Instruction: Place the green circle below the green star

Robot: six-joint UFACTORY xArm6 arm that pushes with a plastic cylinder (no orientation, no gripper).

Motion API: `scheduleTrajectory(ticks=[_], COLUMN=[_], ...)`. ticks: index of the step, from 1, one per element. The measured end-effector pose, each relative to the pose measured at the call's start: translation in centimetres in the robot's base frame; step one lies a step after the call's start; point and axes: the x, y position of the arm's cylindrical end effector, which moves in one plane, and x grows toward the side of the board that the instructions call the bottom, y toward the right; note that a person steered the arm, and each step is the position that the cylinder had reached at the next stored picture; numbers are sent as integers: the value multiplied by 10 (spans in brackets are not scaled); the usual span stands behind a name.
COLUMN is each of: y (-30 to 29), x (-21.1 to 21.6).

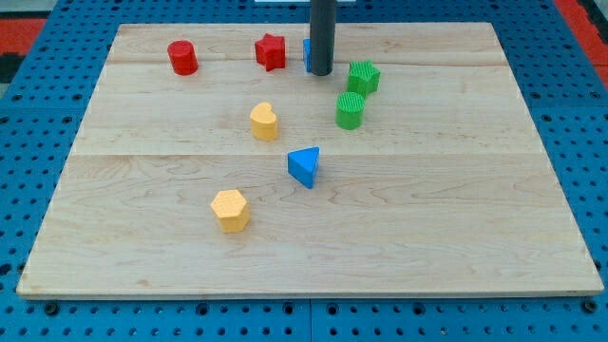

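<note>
The green star (363, 77) lies near the view's top, right of centre. The green circle (350, 110) stands just below it and slightly left, close to it with a small gap. My tip (321, 73) is at the lower end of the dark rod, just left of the green star and above-left of the green circle. It touches neither green block that I can see. A blue block (307, 54) is mostly hidden behind the rod.
A red cylinder (182, 58) and a red star (271, 51) lie at the view's top left. A yellow heart (264, 122), a blue triangle (304, 166) and a yellow hexagon (231, 210) lie toward the middle. The wooden board (475, 209) rests on a blue pegboard.
</note>
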Motion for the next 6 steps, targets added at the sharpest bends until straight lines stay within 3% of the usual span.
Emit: scheduleTrajectory(ticks=[3, 4, 5, 6], y=[-3, -6, 34, -48], x=[-3, 55, 97, 76])
